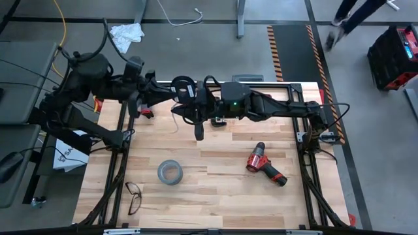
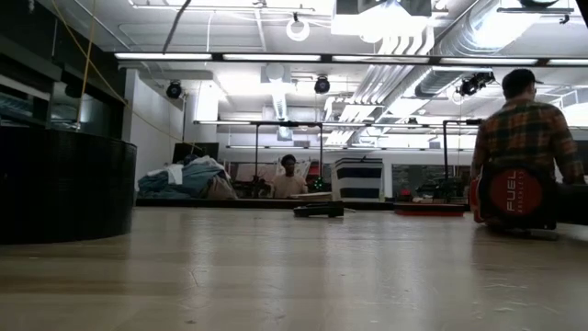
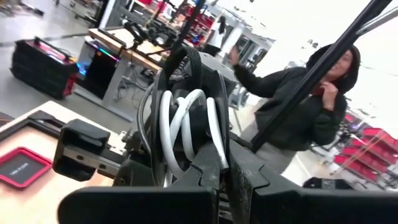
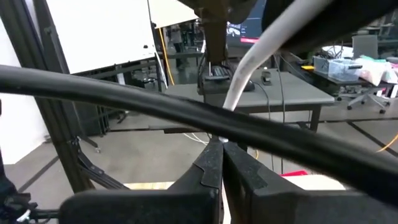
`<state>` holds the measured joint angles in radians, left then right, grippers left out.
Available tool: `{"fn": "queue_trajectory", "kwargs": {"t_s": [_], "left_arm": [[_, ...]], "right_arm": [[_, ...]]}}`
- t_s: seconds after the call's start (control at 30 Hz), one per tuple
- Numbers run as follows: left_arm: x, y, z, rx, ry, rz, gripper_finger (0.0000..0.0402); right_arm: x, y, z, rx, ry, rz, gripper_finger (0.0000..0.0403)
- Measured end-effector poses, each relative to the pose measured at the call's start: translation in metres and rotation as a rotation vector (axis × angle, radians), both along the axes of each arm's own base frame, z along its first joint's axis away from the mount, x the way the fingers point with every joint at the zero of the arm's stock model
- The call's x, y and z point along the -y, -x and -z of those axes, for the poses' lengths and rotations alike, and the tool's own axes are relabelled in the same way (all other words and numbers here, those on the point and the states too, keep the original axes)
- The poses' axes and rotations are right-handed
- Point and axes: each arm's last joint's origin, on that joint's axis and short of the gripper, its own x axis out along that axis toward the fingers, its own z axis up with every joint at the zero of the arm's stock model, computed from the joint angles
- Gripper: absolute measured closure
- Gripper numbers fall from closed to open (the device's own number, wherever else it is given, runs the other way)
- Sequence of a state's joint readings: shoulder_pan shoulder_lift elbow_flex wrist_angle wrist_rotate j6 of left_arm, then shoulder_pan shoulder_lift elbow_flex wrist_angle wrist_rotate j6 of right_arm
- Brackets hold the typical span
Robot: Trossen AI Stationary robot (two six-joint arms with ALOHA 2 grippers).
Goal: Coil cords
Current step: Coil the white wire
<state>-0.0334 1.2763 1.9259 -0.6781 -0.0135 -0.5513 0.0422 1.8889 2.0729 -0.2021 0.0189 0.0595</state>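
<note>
The small black spool (image 1: 183,86) is held up over the table's far middle, with several turns of white cord (image 3: 186,121) wound on it. My left gripper (image 1: 175,92) reaches in from the left and is shut on the spool (image 3: 186,81). My right gripper (image 1: 195,112) reaches in from the right, just beside the spool, and is shut on the white cord (image 4: 249,62). A thin loose length of cord (image 1: 176,124) hangs down toward the table below the two grippers. My left gripper (image 3: 221,171) pinches the spool between its two fingers at the rim nearest the wrist (image 3: 208,155), over the wound cord. The fingers come about level from the table's left. The spool is lifted clear of the table. My right gripper (image 4: 222,149) pinches the white cord (image 4: 227,127) between its two fingertips, a single strand. The fingers come about level from the table's right and lie across the cord. From the fingers the cord runs up and away, fairly straight. A black cable (image 4: 124,93) crosses just beyond the fingertips.
A grey tape roll (image 1: 169,172) lies at the near middle of the table. Black glasses (image 1: 133,196) lie near the front left, and a red drill (image 1: 264,165) at the right. A small red thing (image 1: 146,112) lies under the left arm. People stand beyond the table.
</note>
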Motion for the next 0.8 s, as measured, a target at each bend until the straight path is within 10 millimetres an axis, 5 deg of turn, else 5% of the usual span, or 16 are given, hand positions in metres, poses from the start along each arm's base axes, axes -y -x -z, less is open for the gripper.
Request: {"fn": "queue_trajectory", "kwargs": {"t_s": [0.8], "left_arm": [[-0.002, 0.002, -0.015, 0.134, 0.235, 0.111, 0.0401]], "right_arm": [[0.001, 0.001, -0.016, 0.166, 0.089, -0.011, 0.0403]]}}
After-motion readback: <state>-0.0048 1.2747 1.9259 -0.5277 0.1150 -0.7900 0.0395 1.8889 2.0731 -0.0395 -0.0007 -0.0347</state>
